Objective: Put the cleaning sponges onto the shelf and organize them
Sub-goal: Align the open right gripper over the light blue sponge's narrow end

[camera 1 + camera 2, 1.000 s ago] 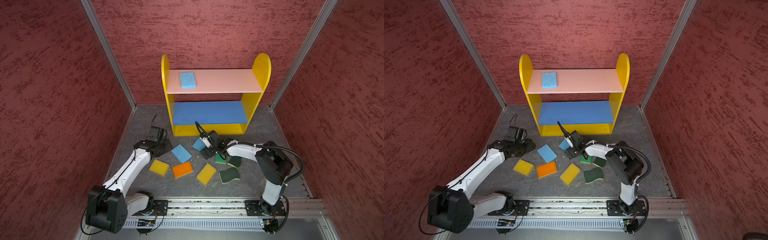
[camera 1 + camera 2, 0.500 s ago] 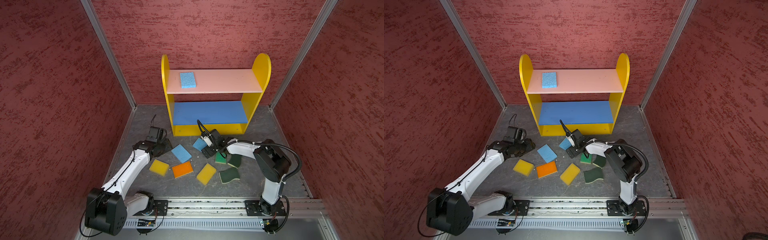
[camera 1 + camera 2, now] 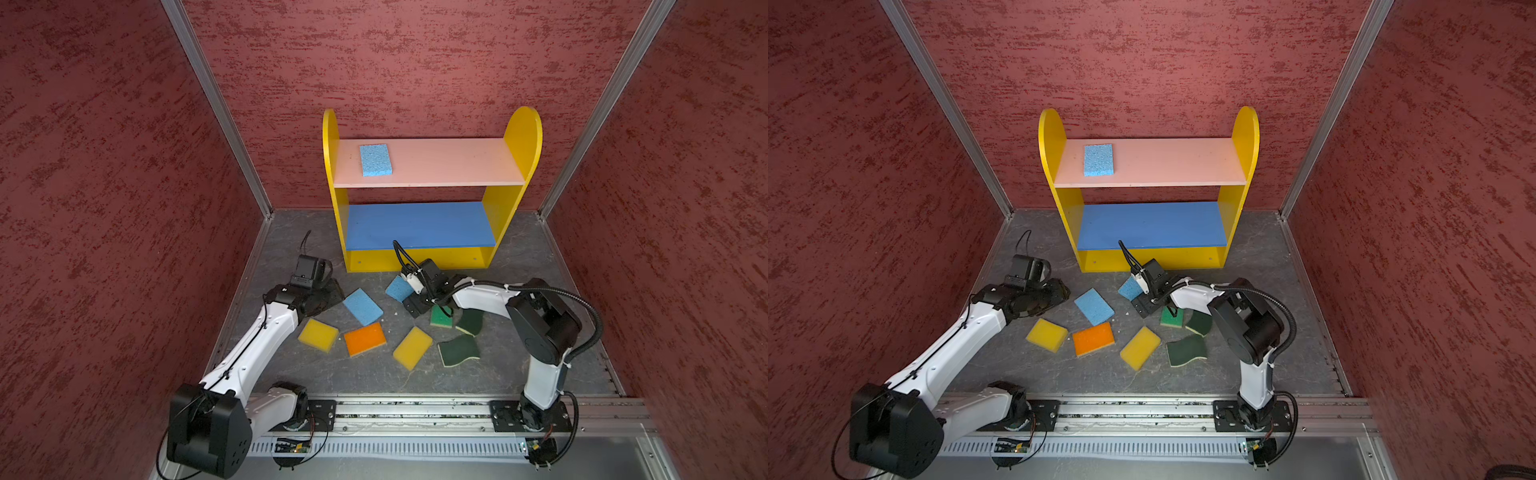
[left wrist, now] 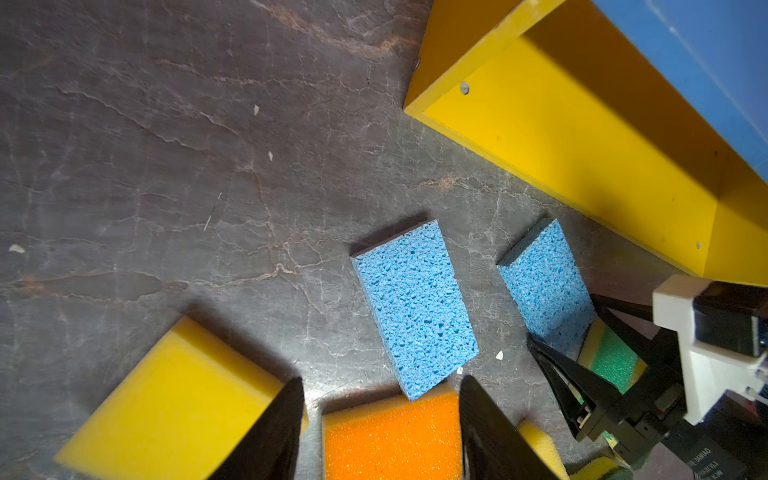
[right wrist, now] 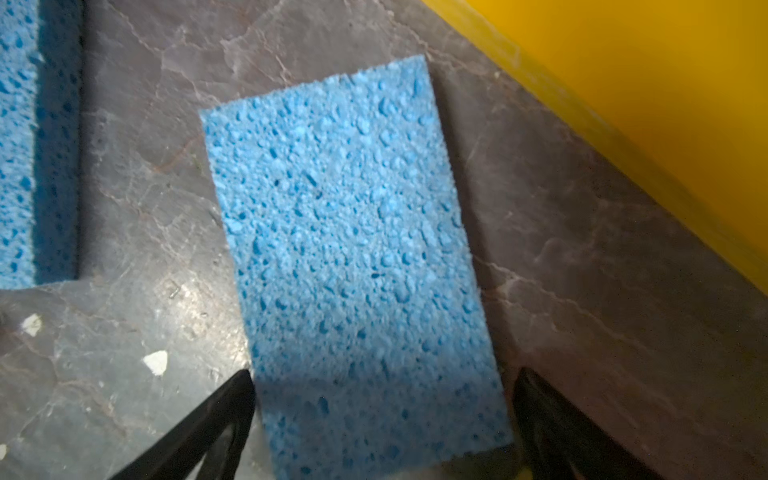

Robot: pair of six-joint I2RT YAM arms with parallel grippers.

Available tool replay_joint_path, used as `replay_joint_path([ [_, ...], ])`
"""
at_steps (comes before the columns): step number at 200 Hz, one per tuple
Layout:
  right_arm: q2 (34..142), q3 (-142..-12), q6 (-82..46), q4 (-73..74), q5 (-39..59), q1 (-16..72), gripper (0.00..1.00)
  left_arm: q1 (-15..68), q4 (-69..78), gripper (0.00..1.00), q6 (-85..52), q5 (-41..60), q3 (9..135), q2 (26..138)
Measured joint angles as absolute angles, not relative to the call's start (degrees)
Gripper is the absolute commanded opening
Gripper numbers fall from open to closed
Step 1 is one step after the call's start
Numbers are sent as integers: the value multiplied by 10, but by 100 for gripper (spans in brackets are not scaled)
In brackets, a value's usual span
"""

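On the grey floor [image 3: 374,374] just before the shelf [image 3: 521,137], the right gripper [image 5: 384,372] straddles a light blue sponge [image 5: 353,249] — jaws wide apart, one finger outside each long edge, seemingly without touching. A strip of bare floor separates the sponge's edge from the shelf's yellow base. The left gripper [image 4: 380,380] hangs near a second blue sponge [image 3: 363,306], jaws apart, nothing between them — a third blue sponge [image 3: 375,160] lies on the pink board [image 3: 449,162].

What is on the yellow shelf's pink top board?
One light blue porous sponge lies flat near the pink board's left end. Only the patch beneath the sponge is covered.
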State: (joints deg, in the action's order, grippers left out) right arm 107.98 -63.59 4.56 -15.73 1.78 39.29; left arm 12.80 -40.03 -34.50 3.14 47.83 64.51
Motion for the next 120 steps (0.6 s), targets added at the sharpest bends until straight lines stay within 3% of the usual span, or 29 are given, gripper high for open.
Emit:
replay_joint_path([
  [84,1083,-643,30,-170,29,444,93,128,-416,61,-354,31,467,596],
  [120,1083,-644,4,-168,23,444,97,128,-420,61,-356,31,460,581],
])
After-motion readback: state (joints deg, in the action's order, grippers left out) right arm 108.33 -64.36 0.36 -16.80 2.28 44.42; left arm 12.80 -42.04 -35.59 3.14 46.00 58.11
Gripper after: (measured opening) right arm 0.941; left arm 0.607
